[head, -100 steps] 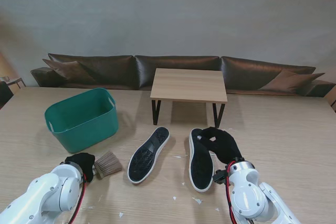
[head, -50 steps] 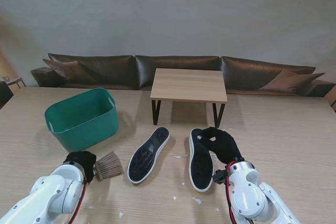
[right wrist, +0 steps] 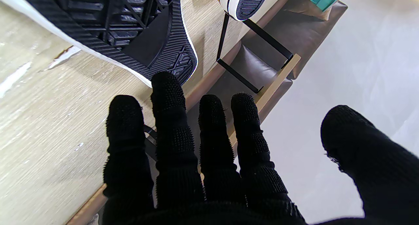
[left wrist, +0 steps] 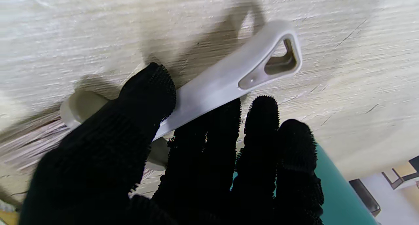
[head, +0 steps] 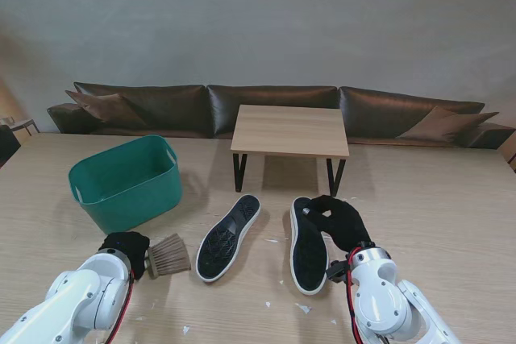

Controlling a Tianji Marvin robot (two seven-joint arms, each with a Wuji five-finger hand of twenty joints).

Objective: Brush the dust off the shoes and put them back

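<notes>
Two black shoes with white rims lie soles showing on the table: the left shoe [head: 228,237] and the right shoe [head: 308,249]. The right shoe's sole [right wrist: 124,28] fills the upper left of the right wrist view. My right hand [head: 339,220] hovers above that shoe's far right side, fingers [right wrist: 170,120] straight and spread, thumb apart, holding nothing. My left hand [head: 125,245] is shut on the brush [head: 168,255], left of the left shoe. Thumb and fingers clamp its white handle [left wrist: 235,74]; the brown bristles [left wrist: 23,140] point toward the shoe.
A green basket [head: 127,183] stands to the left, farther from me than the brush. A small wooden table [head: 291,130] on black legs stands beyond the shoes, with a dark sofa [head: 266,106] behind it. White scraps [head: 302,308] lie on the table near me.
My left forearm has shifted slightly to the right and the brush head has turned a little. The shoes and my right hand have not moved.
</notes>
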